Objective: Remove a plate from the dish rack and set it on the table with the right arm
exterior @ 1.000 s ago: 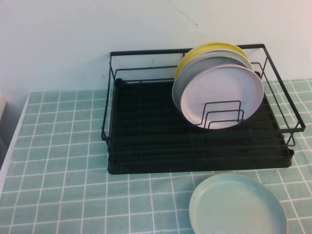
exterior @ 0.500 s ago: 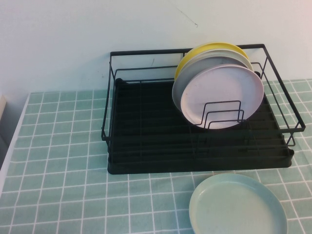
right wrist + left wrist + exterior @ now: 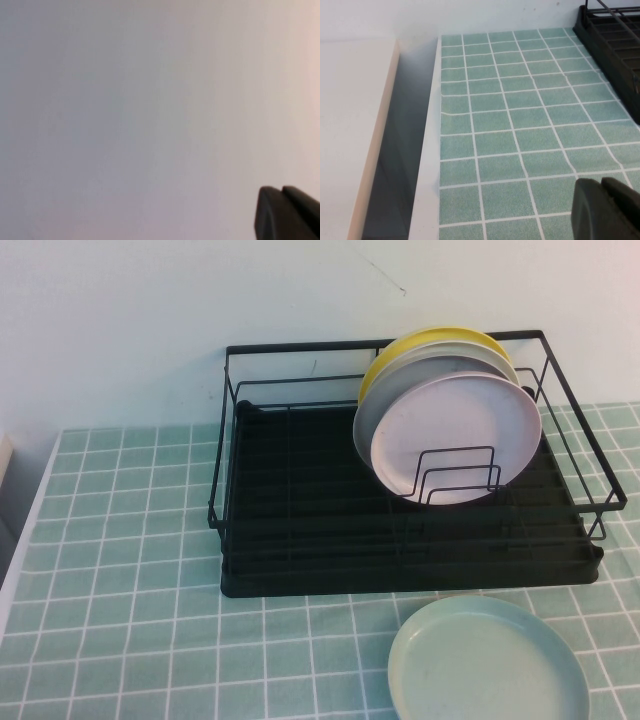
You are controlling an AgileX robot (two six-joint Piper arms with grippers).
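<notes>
The pale pink-lilac plate point(image 3: 455, 437) stands on edge at the front of a stack in the right half of the black dish rack point(image 3: 300, 530), leaning on upright wire dividers. Behind it stand a grey-white plate point(image 3: 400, 385) and a yellow plate point(image 3: 420, 340). Neither arm shows in the high view. My left gripper point(image 3: 601, 182) is shut and empty over the mint-green tiled table point(image 3: 520, 125), near its left edge. My right gripper point(image 3: 281, 190) is shut, with only a blank pale surface in front of it.
A pale mint-green plate point(image 3: 487, 660) lies flat on the table in front of the rack's right end. The table's left edge point(image 3: 432, 150) drops into a gap beside a white counter point(image 3: 350, 125). A white wall stands behind the rack.
</notes>
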